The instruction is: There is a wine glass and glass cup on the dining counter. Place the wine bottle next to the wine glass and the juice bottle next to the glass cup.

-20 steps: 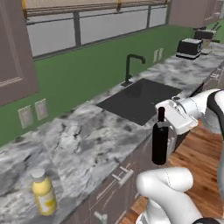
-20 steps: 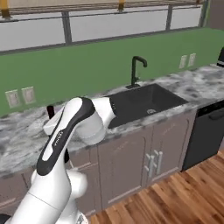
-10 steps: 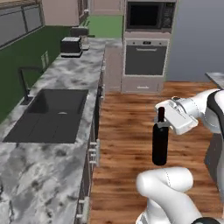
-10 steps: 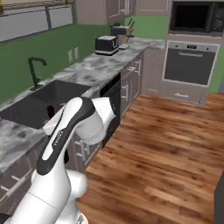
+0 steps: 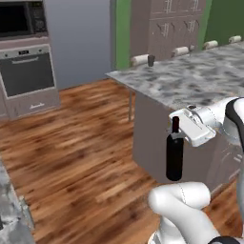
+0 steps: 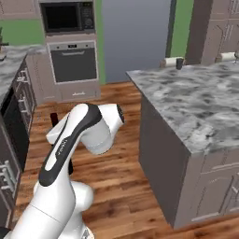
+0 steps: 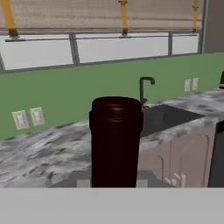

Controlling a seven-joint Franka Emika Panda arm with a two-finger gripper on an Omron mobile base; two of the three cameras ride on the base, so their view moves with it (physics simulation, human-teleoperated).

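Note:
My gripper [image 5: 178,128] is shut on the neck of the wine bottle [image 5: 174,153], a tall, nearly black bottle that hangs upright above the wooden floor. In the hand view its dark red top [image 7: 116,139] stands very close. My arm hides most of the bottle in the right base view, where only its top [image 6: 52,116] peeks out. The dining counter [image 5: 205,76] lies just right of the bottle, its near corner [image 6: 140,77] ahead. The glass cup [image 5: 151,60], a short dark tumbler, stands at the counter's far end [image 6: 179,64]. The wine glass and juice bottle are out of view.
White-cushioned stools [image 5: 140,59] line the counter's far side. A built-in oven [image 6: 73,63] with a microwave [image 6: 66,16] above it stands across the wooden floor [image 5: 76,143]. The hand view looks back at the sink worktop [image 7: 52,151] with its tap [image 7: 145,87].
The base has turned: the views swept from the sink worktop past the oven to the dining counter. The wine bottle stays in my shut gripper, in the same place relative to the arm.

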